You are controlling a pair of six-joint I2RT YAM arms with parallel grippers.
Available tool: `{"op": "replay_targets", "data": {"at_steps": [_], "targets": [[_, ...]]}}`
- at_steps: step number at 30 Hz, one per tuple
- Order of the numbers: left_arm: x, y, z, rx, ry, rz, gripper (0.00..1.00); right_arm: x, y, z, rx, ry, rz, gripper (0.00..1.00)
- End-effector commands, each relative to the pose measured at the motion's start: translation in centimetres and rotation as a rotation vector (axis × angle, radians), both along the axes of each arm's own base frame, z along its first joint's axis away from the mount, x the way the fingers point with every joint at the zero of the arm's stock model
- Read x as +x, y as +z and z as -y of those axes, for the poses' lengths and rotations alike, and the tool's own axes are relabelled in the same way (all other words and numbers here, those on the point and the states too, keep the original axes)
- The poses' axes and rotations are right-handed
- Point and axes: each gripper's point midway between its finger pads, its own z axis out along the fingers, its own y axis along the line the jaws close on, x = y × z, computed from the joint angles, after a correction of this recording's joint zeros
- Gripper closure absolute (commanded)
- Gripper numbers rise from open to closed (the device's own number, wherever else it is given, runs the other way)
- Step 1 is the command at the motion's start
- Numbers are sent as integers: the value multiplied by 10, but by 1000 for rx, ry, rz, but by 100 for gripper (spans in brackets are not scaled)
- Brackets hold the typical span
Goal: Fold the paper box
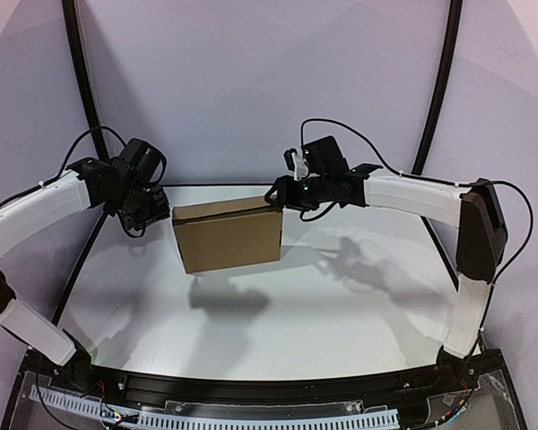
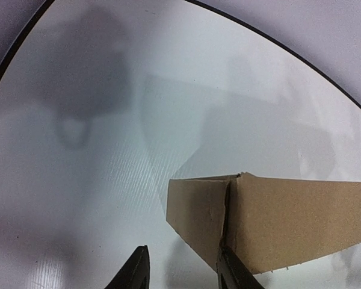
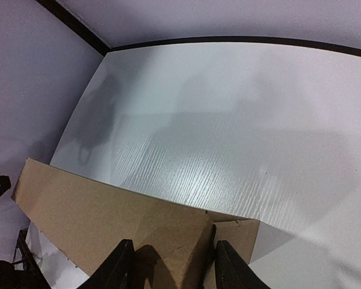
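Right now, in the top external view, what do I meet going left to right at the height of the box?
left gripper → paper box → right gripper, at the box's upper right corner

The white table is showing a glossy top with a fine lined grain and is catching a soft glare from above. A thin black rim is running along its straight far edge and sides. The paper box, hanging clear of the surface, is casting a blurred shadow onto the table's middle.
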Motion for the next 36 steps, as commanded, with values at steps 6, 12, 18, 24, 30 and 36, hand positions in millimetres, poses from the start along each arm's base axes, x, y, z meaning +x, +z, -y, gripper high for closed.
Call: {"op": "replay_targets", "data": {"at_steps": [6, 12, 18, 24, 30, 36], "targets": [[10, 13, 8, -77, 13, 62, 51, -22, -51, 8, -133, 35, -140, 54], [19, 21, 12, -99, 20, 95, 51, -21, -49, 9, -133, 33, -141, 55], [16, -27, 15, -119, 36, -9, 61, -22, -53, 10, -138, 28, -149, 55], [6, -67, 15, -145, 63, -74, 79, -24, -58, 12, -150, 23, -158, 56], [-9, -102, 10, -155, 97, -139, 98, -26, -64, 15, -161, 21, -174, 56], [-23, -122, 2, -131, 111, -181, 99, -20, -34, 16, -176, 26, -109, 51]]}}
